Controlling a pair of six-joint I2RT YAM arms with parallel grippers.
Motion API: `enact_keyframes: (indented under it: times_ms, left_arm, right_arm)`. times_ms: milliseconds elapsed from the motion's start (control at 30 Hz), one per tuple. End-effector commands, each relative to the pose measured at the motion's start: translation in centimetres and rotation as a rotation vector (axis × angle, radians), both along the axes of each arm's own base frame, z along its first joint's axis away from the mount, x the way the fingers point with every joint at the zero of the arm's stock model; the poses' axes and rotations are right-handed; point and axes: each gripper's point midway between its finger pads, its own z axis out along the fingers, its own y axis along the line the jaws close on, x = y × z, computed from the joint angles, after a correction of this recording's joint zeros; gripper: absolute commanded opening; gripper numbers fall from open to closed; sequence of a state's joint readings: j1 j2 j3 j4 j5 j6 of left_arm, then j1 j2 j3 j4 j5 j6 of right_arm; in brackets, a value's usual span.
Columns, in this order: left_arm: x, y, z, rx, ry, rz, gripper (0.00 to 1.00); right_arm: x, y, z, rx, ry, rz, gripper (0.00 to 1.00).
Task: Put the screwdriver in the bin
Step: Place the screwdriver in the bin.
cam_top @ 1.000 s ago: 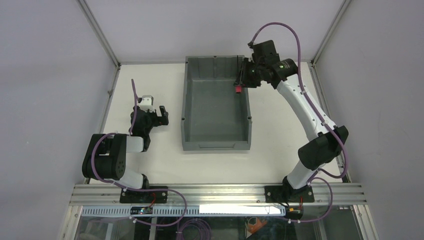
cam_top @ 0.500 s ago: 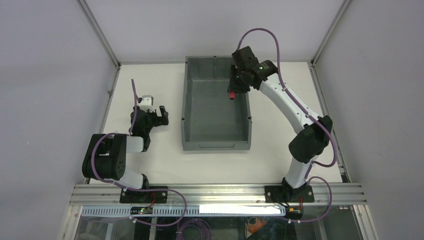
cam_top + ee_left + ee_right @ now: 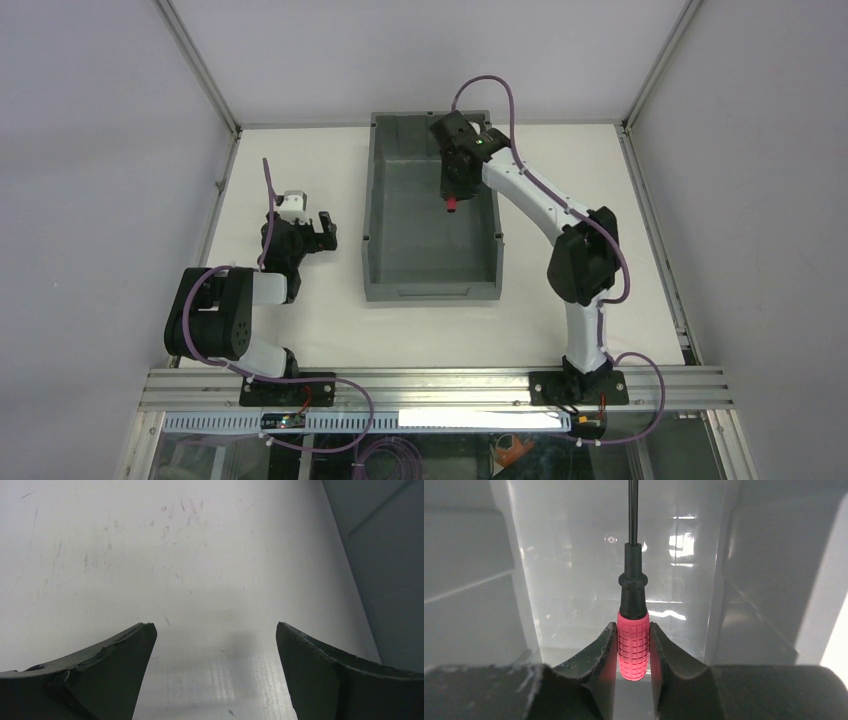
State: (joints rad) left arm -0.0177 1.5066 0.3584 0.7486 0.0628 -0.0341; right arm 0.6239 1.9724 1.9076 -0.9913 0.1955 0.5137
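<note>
Right jaws pinch the screwdriver (image 3: 633,647) over the bin (image 3: 430,291), clear of walls; left jaws spread.

White scuffed table (image 3: 320,330), grey walls (image 3: 90,150)

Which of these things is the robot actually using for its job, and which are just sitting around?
In use: screwdriver, bin, right gripper clamping the screwdriver above the bin.
Just there: left gripper, open over the table.
</note>
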Motion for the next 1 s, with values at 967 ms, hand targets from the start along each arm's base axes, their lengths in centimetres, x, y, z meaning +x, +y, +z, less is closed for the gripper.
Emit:
enact_keyframes:
  times_ms: [967]
  left_arm:
    - [1.3, -0.1, 2.3, 0.002, -0.091, -0.02, 0.99]
  right_arm:
    - [2.7, 3.9, -10.4, -0.051, 0.109, -0.008, 0.16]
